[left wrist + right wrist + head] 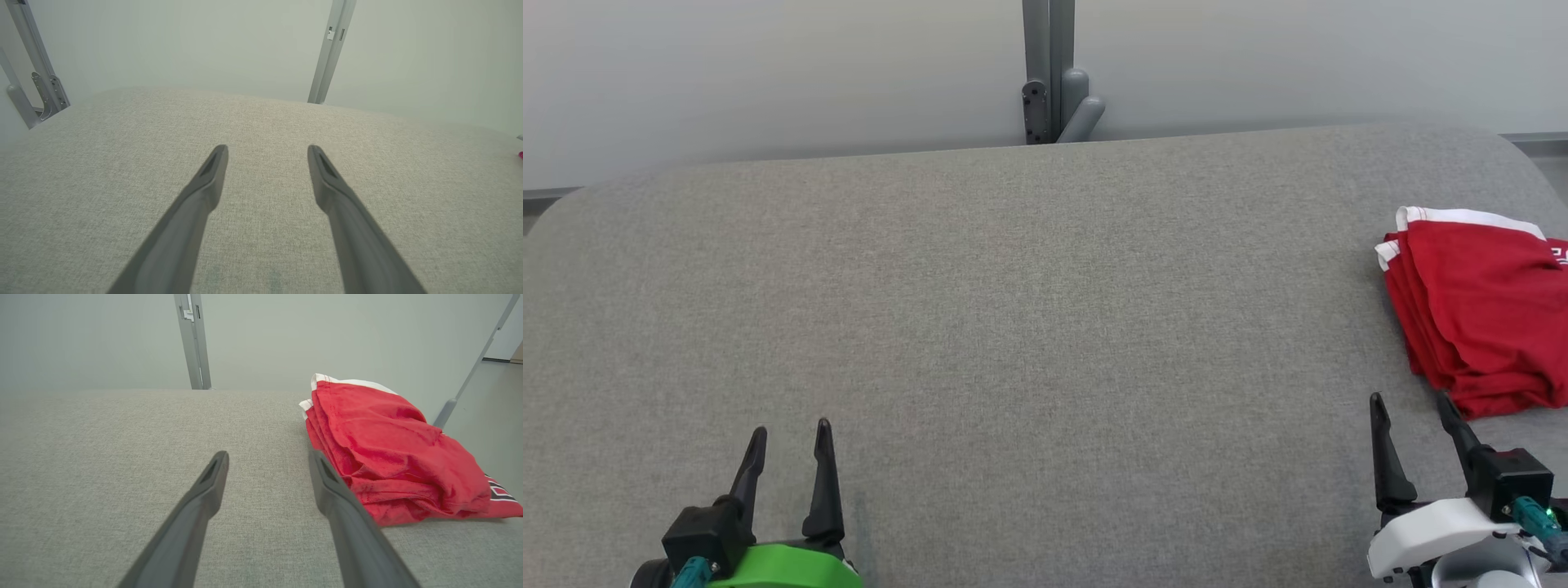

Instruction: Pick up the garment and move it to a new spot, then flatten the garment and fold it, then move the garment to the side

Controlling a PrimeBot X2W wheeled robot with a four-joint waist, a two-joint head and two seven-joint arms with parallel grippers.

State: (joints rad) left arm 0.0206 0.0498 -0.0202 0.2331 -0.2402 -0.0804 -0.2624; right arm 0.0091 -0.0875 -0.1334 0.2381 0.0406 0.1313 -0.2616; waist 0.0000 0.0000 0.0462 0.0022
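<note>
L jaws: left gripper (792, 425) is standing wide open, holding nothing.
R jaws: right gripper (1410, 398) is gaping wide too, empty, w/ bare cloth showing btwn the fingers.
L arm pose: fingers are pointing fwd, well apart from the garment (1478, 318), off to its left.
R arm pose: fingers are pointing fwd, just short of the garment's near edge. The outer tip is sitting close beside the red folds; contact can't be told.
Cut off: garment's right part is running out of the head view, and its lettering is too partial to read.
Garment: is lying folded, red w/ white trim, on the grey table (1013, 286), just ahead & right of the R jaws.
</note>
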